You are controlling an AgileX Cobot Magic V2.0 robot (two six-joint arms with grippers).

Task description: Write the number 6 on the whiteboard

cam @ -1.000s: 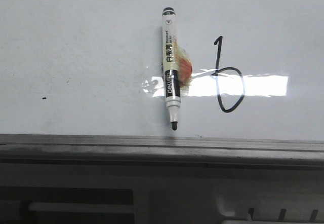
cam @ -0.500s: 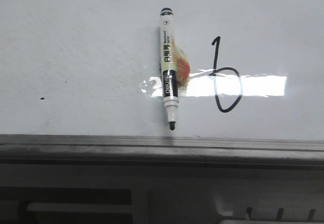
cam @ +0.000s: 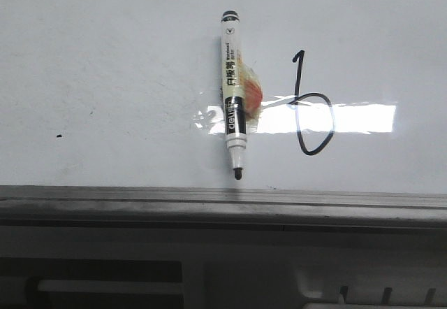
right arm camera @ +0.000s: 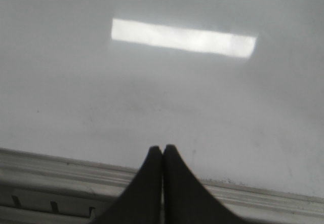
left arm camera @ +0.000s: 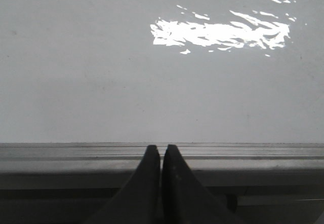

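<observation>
the number 6 [cam: 312, 104] stands finished on the whiteboard [cam: 105, 64], its loop crossing the bright glare — the writing looks done, with nothing plainly left. the marker [cam: 233, 94] lies on the board just left of the digit, tip toward the frame, held by nothing. only the front view shows digit and marker; the wrist views show bare board. left gripper [left arm camera: 161, 155] and right gripper [right arm camera: 162, 155] both have fingers clenched on nothing, over the frame edge.
</observation>
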